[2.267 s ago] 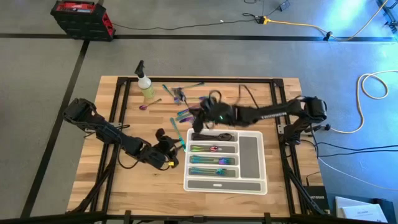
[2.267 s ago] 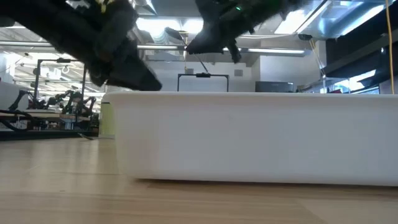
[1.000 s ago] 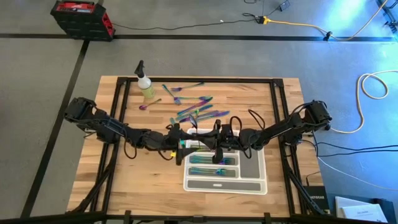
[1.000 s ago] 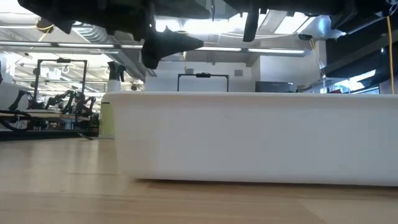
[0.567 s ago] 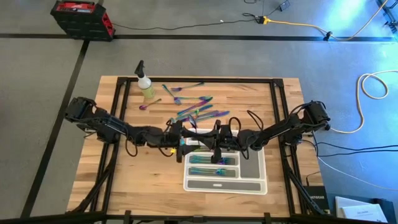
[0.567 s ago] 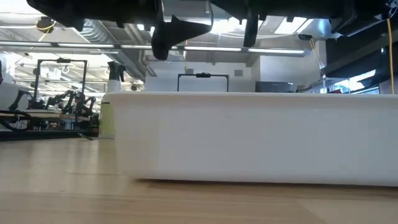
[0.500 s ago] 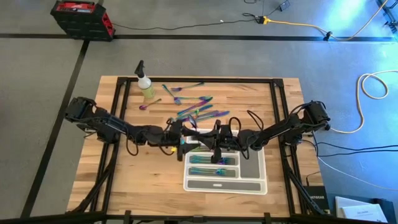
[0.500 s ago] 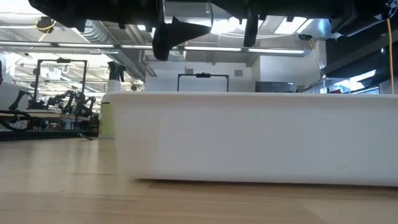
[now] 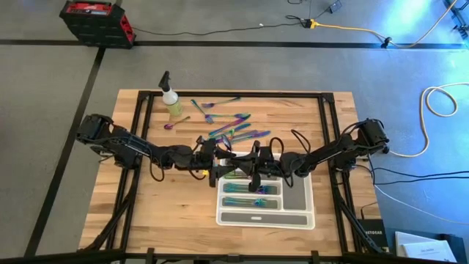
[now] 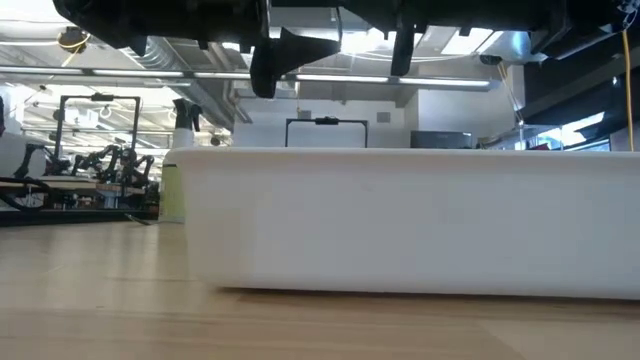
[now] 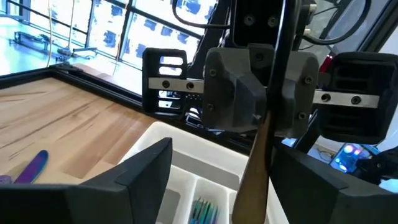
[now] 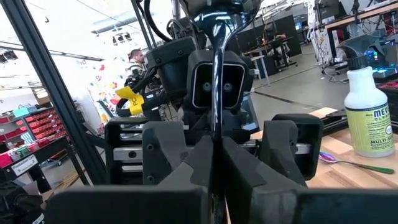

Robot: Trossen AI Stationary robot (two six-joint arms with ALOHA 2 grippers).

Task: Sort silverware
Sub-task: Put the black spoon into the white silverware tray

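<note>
Over the tray (image 9: 297, 187), rainbow silverware (image 9: 251, 188) filling three slots, the right tool (image 9: 256, 166) pinched a dark utensil (image 12: 216, 93); the left tool (image 9: 220, 166) gaped empty.

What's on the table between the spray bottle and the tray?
Loose iridescent silverware lies scattered on the wood between the spray bottle and the tray. The high view shows it.

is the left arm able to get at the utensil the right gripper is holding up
Probably yes: the open left gripper faces the right gripper, and the held utensil stands upright right in front of it, with nothing between.
</note>
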